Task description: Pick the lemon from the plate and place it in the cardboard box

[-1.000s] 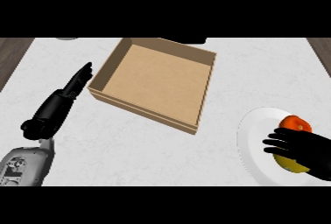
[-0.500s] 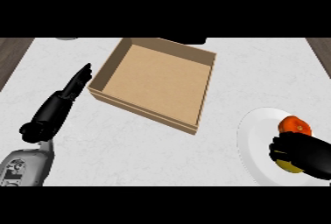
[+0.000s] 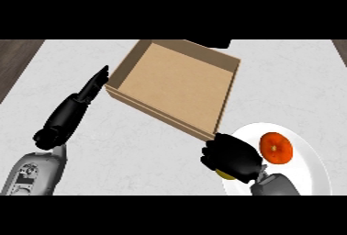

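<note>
Since it moved left, right hand (image 3: 230, 157) clasping lemon (image 3: 225, 174), at plate (image 3: 309, 170) edge

The shallow, open-topped brown cardboard box (image 3: 177, 89) stands upright at 12 o'clock in the head view, turned askew with one corner pointing toward 5 o'clock. Just off that corner, at 4 o'clock, lies the round white plate (image 3: 306, 161). The yellow lemon (image 3: 224, 175) shows only as a sliver at the plate's 8 o'clock rim, under the curled black right hand (image 3: 232, 156).
</note>
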Robot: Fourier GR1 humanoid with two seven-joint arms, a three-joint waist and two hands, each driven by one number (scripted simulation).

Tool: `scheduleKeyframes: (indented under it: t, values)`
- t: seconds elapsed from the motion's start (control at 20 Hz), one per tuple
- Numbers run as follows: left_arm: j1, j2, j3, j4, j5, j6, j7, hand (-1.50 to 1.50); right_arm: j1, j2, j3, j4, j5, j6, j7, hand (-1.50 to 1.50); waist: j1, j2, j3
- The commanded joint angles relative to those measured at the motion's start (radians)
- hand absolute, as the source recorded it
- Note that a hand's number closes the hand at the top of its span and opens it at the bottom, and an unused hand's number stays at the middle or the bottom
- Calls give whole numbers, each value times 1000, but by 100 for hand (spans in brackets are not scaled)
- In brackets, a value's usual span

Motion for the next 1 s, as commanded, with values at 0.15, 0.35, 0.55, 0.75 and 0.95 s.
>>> scheduleKeyframes:
  t: [0.15,0.35,0.55,0.75,0.95]
  values:
    - [-31,-3,-16,30,12,-35,-1,0,-166,139,222,-35,-117,2,366,150,44,8,20]
    - [-47,-21,-33,40,-20,-6,1,0,-315,141,305,-52,-225,-20,592,150,43,5,20]
    - [-37,-10,-16,62,-4,-21,-16,0,-386,142,289,-124,-327,-80,846,150,29,-1,18]
    - [-59,-20,-16,53,-9,-8,6,0,-472,142,251,-110,-445,-191,1077,150,34,1,19]
    - [-44,-13,-13,65,-13,-12,-4,0,-648,142,225,-22,-494,-262,1308,150,33,3,17]
